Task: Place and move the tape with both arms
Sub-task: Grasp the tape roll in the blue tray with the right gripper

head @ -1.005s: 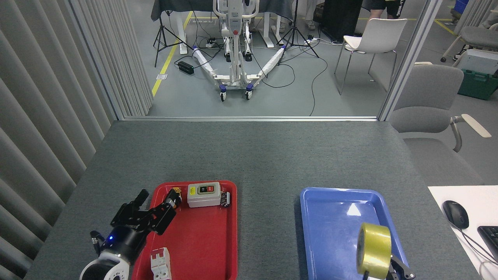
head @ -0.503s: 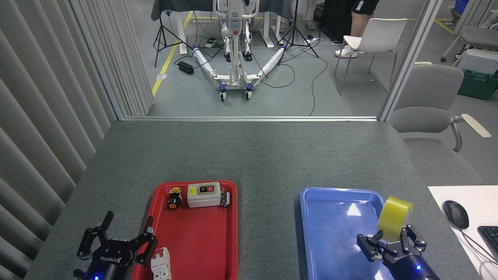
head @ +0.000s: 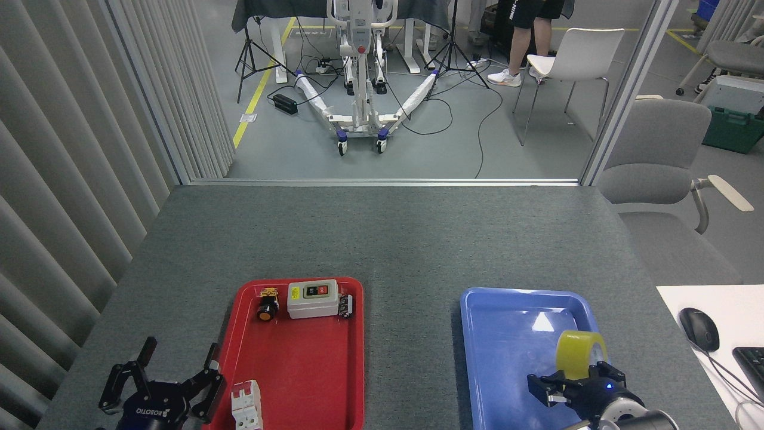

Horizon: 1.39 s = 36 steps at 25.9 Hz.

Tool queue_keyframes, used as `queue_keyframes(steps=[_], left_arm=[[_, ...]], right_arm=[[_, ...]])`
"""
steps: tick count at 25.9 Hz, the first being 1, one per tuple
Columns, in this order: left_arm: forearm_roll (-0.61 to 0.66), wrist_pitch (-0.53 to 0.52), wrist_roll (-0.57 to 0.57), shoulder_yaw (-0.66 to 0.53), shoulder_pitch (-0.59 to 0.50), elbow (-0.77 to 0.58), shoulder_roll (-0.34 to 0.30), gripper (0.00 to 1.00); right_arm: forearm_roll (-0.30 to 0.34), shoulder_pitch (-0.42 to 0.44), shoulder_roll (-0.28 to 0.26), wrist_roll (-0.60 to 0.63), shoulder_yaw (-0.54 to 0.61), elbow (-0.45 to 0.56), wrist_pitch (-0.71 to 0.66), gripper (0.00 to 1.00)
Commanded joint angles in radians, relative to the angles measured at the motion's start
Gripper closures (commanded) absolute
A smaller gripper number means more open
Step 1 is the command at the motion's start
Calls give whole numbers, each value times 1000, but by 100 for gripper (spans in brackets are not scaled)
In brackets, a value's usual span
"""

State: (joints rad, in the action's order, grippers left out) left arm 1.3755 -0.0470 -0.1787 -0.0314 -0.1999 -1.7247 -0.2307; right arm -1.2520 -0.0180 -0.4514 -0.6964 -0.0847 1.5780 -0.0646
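Observation:
The yellow tape (head: 580,352) stands on edge over the near right part of the blue tray (head: 507,310). Its lower rim is hidden between the black fingers of my right gripper (head: 576,384), which comes in from the bottom edge and is shut on the roll. My left gripper (head: 170,373) is at the bottom left, just left of the red tray (head: 352,358). Its black fingers are spread open and hold nothing.
The red tray holds a grey switch box (head: 312,298), a black push button (head: 265,309), a small connector (head: 345,304) and a white breaker (head: 246,403). A mouse (head: 698,328) and a keyboard corner lie on a white desk at right. An office chair (head: 650,155) stands beyond the table's right edge.
My right gripper carried the tape left and lower, from above the blue tray's right rim to inside it. The left gripper drew back towards the near edge. A person moved left at the back.

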Motion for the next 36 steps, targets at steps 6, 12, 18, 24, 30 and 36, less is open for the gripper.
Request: queue_keyframes(steps=[6, 12, 18, 24, 30, 36], left_arm=[[-1, 9, -1, -1, -15, 1, -6, 0], [-1, 6, -2, -1, -13, 2, -6, 0], [-1, 3, -2, -1, -13, 4, -4, 0], [-1, 6, -2, -2, -13, 1, 1, 0], [-3, 7, 8, -8, -13, 2, 22, 0], [-24, -11, 16, -19, -6, 40, 48, 0]], right_arm=[[3, -48, 20, -71, -59, -10, 42, 100], [-3, -40, 26, -87, -58, -10, 60, 90], [-6, -37, 28, -87, -58, -10, 97, 66], [-9, -33, 26, -81, -59, -10, 109, 53], [-9, -31, 28, -80, -59, -9, 111, 45], [-7, -31, 28, -78, -59, -3, 111, 43]])
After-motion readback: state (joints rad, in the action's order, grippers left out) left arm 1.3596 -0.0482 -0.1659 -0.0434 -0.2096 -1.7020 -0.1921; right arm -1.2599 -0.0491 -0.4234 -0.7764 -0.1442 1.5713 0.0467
